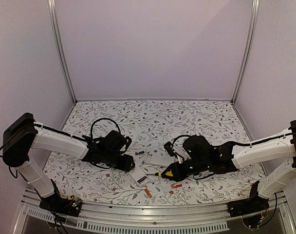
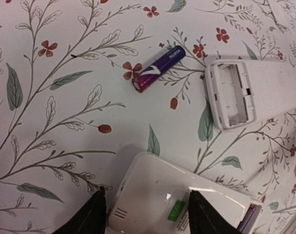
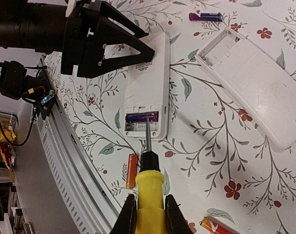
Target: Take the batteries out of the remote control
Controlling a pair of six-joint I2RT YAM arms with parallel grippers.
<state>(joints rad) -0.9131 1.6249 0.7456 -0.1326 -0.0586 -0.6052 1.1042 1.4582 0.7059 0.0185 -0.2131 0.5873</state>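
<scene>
Battery (image 3: 134,117) partly behind screwdriver (image 3: 149,187) tip, remote (image 2: 153,192) cropped

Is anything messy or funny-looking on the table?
Yes. Batteries lie loose: a purple battery beside the open, empty remote, and an orange battery and a red-orange battery near the front edge. The other remote is open too, with a second purple battery inside and the screwdriver tip poking it.

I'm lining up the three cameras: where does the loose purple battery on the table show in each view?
Top external: loose purple battery, a tiny dark sliver at centre, between the arms.
Left wrist: battery, upper middle.
Right wrist: battery, top edge, right of centre.
Shared landmark: the empty white remote beside it.
</scene>
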